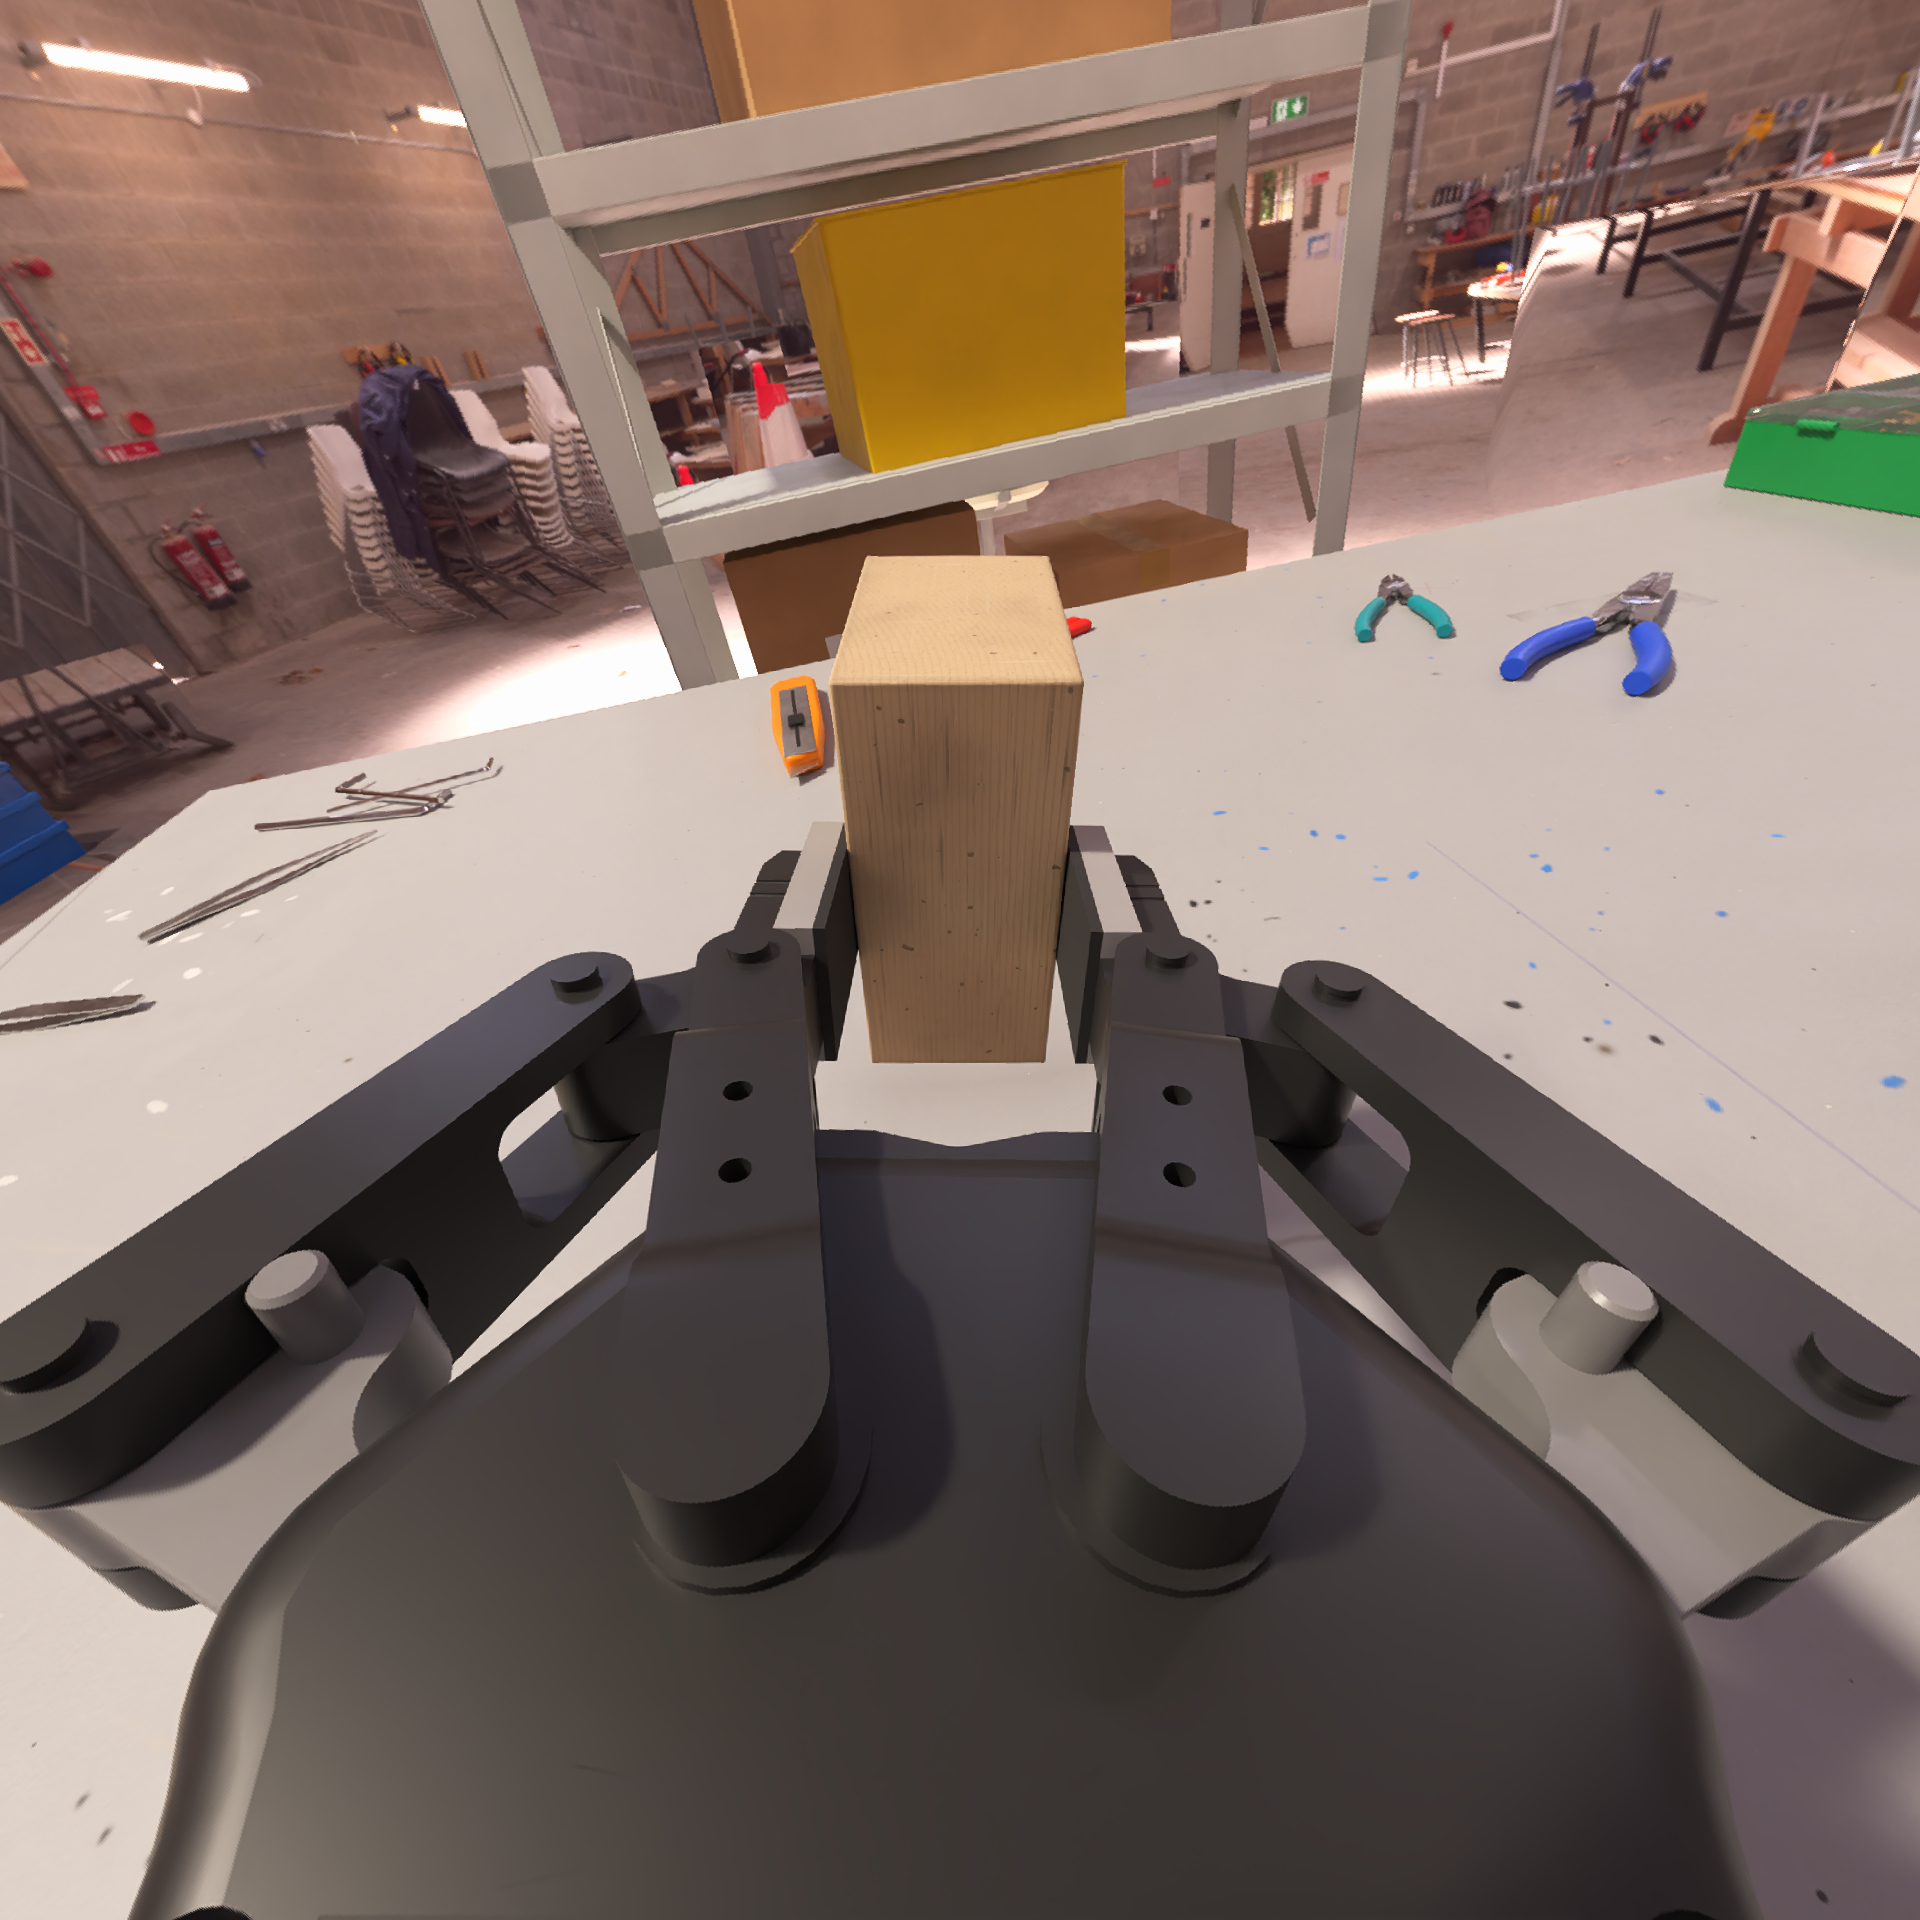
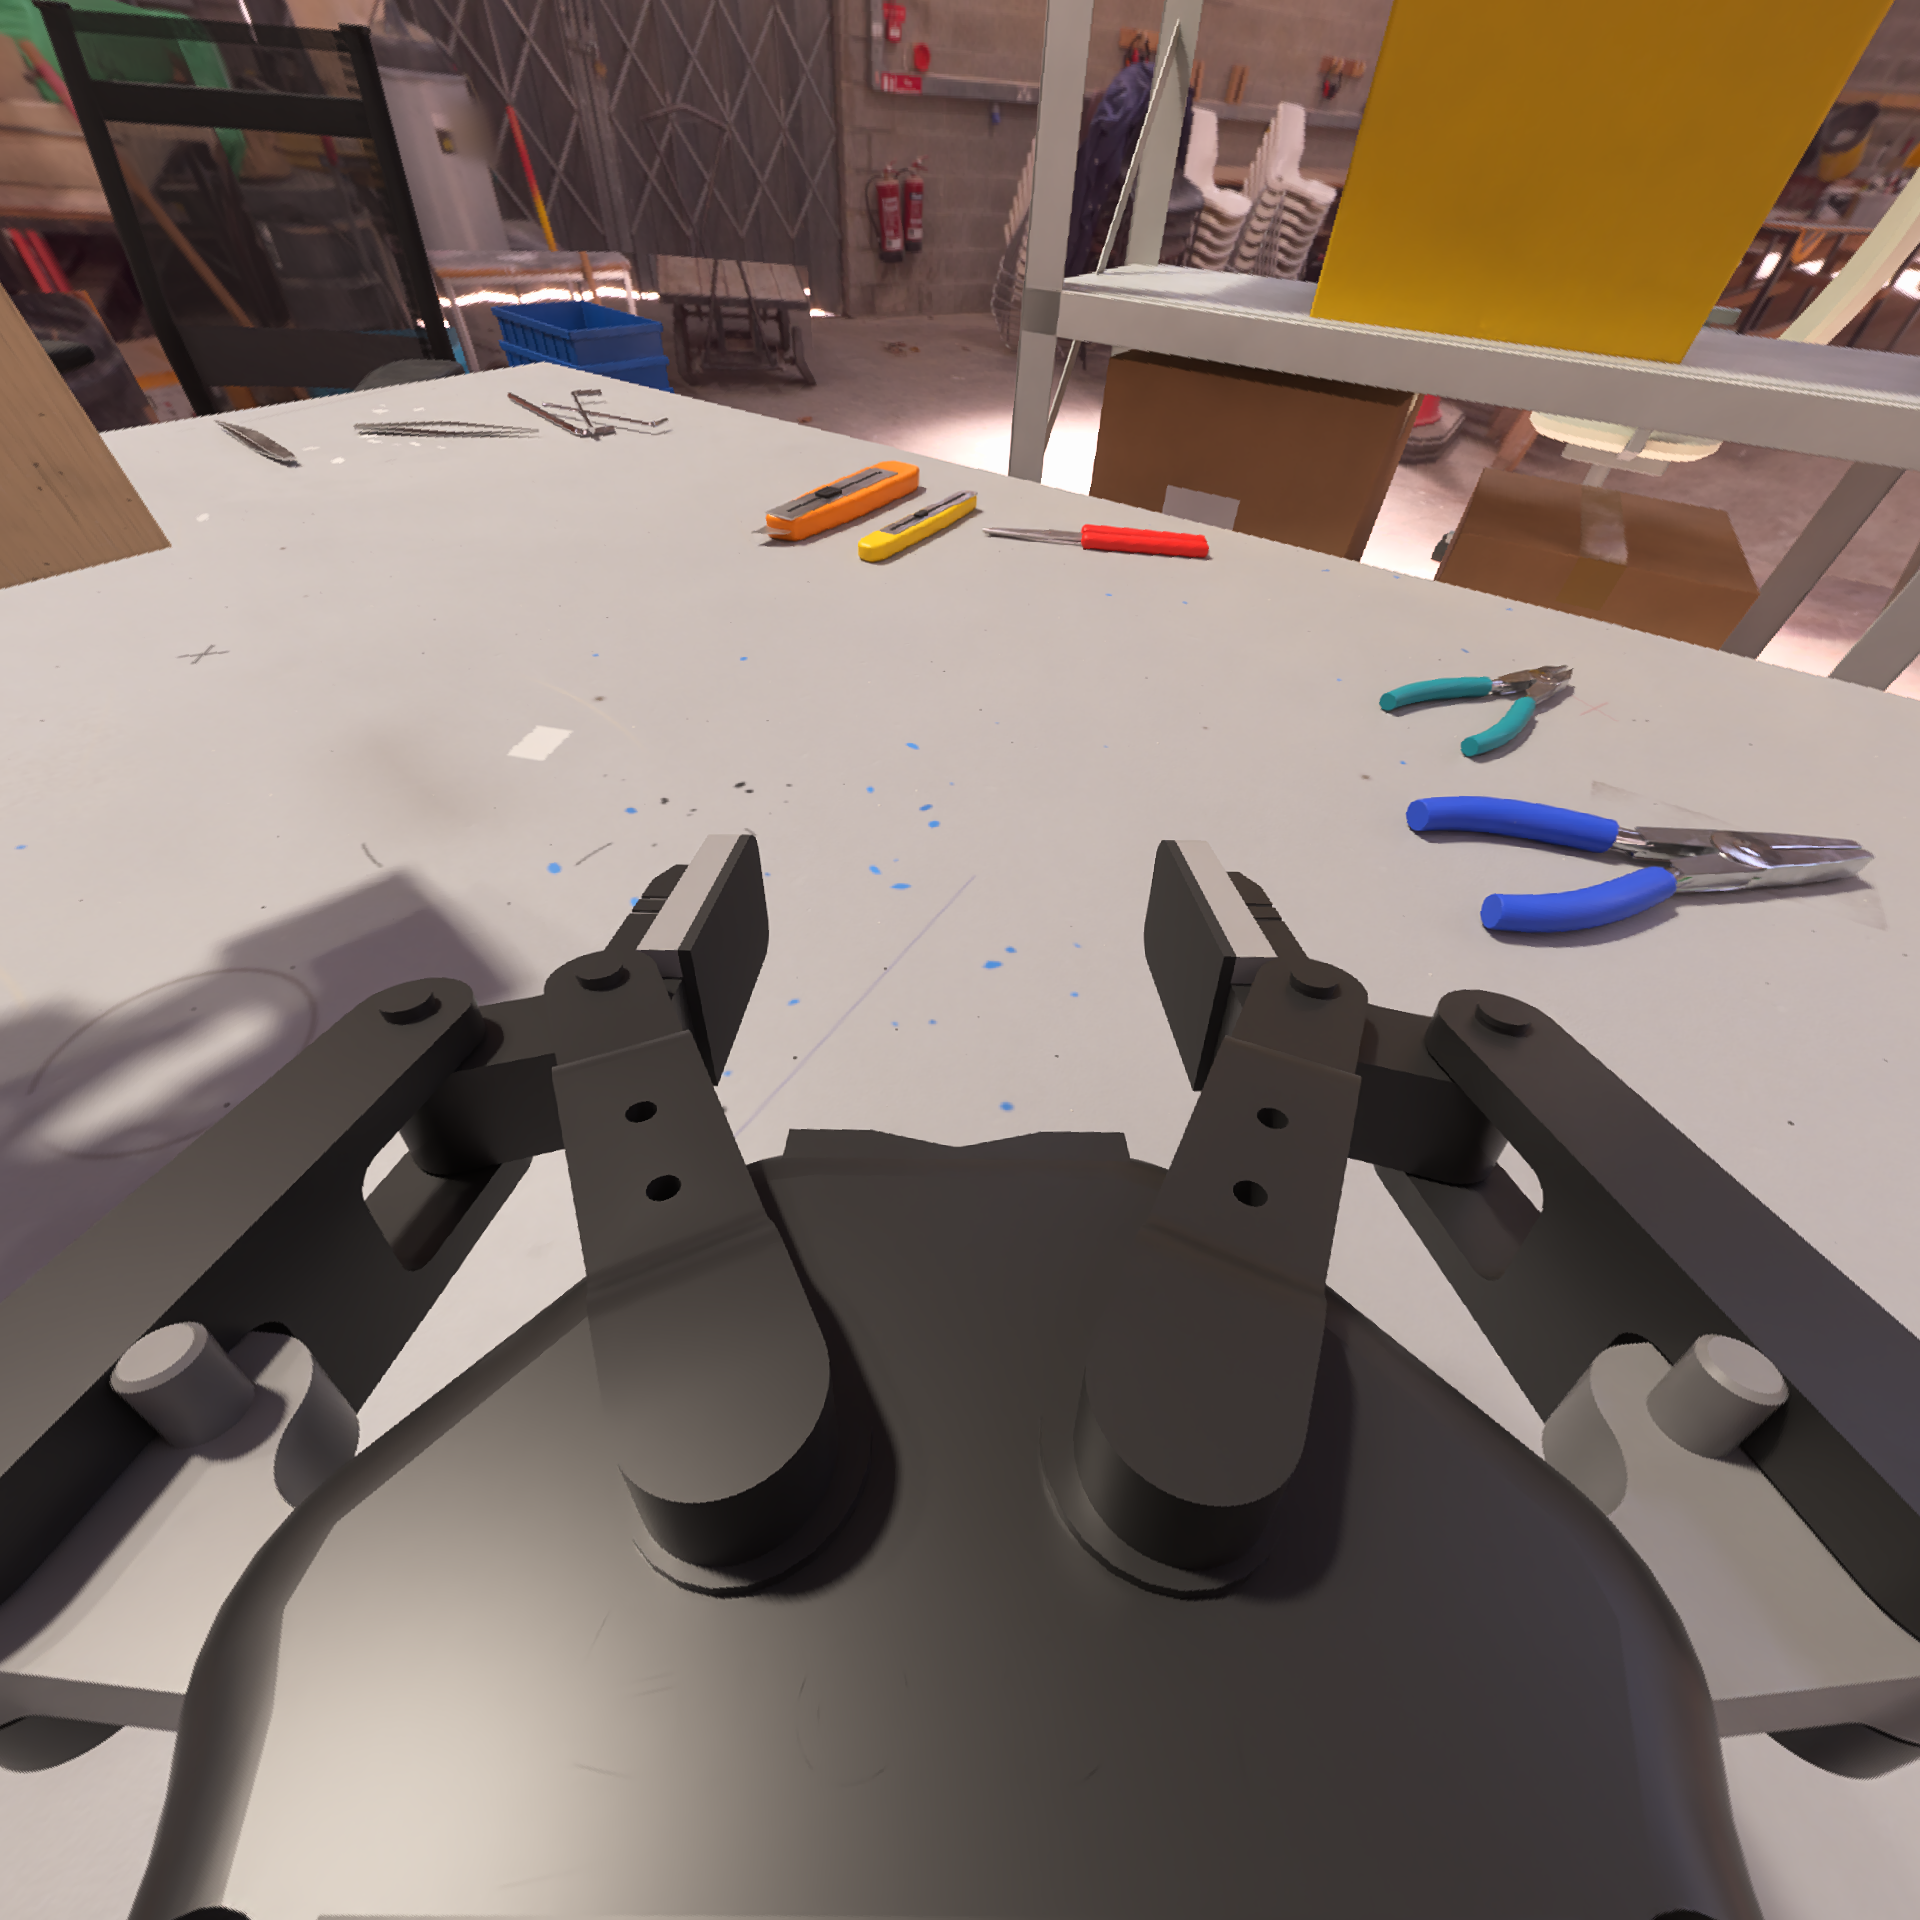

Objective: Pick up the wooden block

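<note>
A pale wooden block (image 1: 956,810) stands upright between the fingers of my left gripper (image 1: 954,904). Both pads press its side faces, so the gripper is shut on it. The block's lower end hangs above the grey table (image 1: 1351,1039), and its top end points up. A corner of the block also shows at the left edge of the right wrist view (image 2: 57,468). My right gripper (image 2: 956,935) is open and empty, hovering above the table.
On the table lie blue-handled pliers (image 2: 1621,857), teal-handled cutters (image 2: 1486,701), an orange utility knife (image 2: 842,499), a yellow one (image 2: 916,525), a red-handled tool (image 2: 1132,540), tweezers and hex keys (image 2: 499,421). A shelf rack holds a yellow bin (image 1: 977,312). A green box (image 1: 1839,447) sits far right.
</note>
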Tool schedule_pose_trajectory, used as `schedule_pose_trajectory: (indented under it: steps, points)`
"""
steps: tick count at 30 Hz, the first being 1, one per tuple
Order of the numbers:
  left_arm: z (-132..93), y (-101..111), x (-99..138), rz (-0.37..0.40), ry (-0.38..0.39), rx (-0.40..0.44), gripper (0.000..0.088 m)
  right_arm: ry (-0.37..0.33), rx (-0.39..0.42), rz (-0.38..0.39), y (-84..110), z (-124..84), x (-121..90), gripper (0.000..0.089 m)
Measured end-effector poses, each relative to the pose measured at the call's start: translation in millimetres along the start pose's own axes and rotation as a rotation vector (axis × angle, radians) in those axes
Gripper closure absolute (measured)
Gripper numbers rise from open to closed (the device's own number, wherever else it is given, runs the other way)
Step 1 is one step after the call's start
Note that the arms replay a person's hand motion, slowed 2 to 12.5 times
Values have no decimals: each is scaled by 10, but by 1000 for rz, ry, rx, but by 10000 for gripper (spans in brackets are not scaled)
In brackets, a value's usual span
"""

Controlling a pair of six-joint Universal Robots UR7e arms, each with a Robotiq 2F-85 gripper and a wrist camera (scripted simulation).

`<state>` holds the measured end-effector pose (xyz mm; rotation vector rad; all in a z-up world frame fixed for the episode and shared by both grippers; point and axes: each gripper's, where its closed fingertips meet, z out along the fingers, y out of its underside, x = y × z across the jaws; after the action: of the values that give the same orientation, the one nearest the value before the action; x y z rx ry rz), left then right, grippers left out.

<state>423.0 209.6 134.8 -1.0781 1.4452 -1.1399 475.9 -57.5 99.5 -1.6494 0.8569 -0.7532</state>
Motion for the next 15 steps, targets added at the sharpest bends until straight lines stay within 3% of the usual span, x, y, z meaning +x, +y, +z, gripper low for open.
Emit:
schedule_pose_trajectory:
  steps: [15]
  points:
    - [65, 7, 50, -67, 65, 14, 542, -6, -6, -8, 4, 7, -25, 246]
